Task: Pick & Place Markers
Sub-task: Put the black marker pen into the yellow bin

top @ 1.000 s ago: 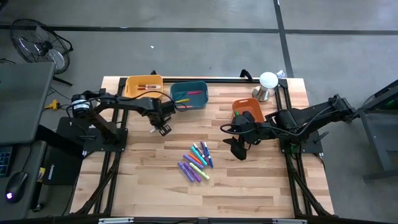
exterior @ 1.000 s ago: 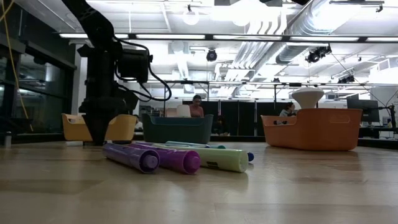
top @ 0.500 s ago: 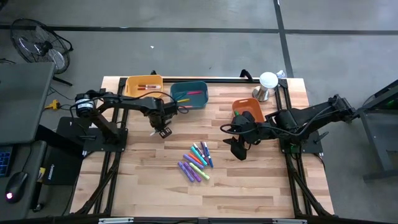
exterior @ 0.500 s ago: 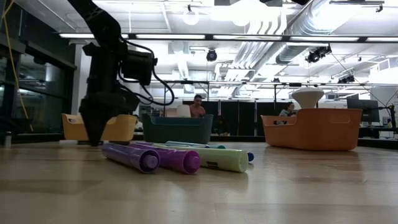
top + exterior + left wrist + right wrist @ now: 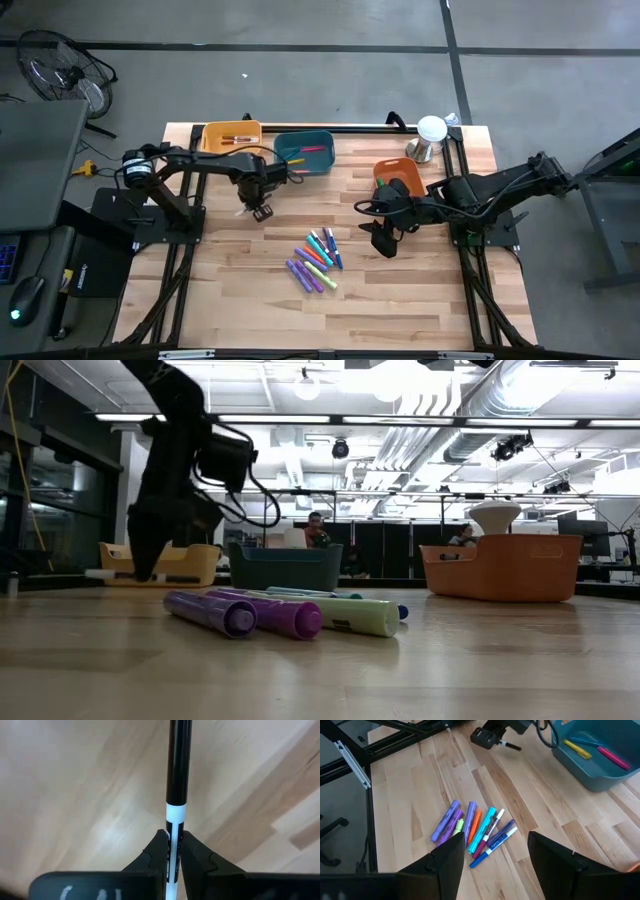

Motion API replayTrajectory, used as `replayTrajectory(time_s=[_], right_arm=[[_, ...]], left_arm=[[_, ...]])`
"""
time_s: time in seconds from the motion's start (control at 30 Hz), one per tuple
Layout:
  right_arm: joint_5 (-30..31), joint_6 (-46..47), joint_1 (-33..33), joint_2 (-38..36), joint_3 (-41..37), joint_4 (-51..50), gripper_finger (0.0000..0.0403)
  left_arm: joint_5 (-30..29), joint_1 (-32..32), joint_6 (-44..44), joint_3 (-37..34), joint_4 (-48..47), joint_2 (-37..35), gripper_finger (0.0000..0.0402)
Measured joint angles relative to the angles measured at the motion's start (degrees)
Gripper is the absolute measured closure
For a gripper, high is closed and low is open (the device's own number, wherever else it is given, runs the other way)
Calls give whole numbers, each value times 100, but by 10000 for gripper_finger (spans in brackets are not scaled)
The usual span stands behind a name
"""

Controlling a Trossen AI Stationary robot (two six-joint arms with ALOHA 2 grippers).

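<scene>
My left hand (image 5: 262,211) is clamped on a black-and-white marker (image 5: 176,795), which runs straight out between my fingertips (image 5: 159,851). Over the last second this hand has lifted almost straight up off the desk (image 5: 400,300), so the marker now hangs level in the air; I take the pick as done and the carry as begun. Just behind it stand the yellow bin (image 5: 232,137) and the teal bin (image 5: 304,152), each already holding a few markers. The remaining pile of markers (image 5: 316,260) lies near the desk's middle, untouched. My right hand (image 5: 384,240) waits beside that pile with fingers half open, the orange bin (image 5: 397,176) just behind it.
</scene>
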Motion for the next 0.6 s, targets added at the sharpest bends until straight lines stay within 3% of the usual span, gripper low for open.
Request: replayTrajectory(time_s=[0.3,0.6], right_arm=[[-1,-1,0,0,0,0,196],[15,0,0,0,0,0,197]], left_arm=[[-858,186,603,977,-1103,-11,379],[-1029,1303,1441,1641,-1507,-15,379]])
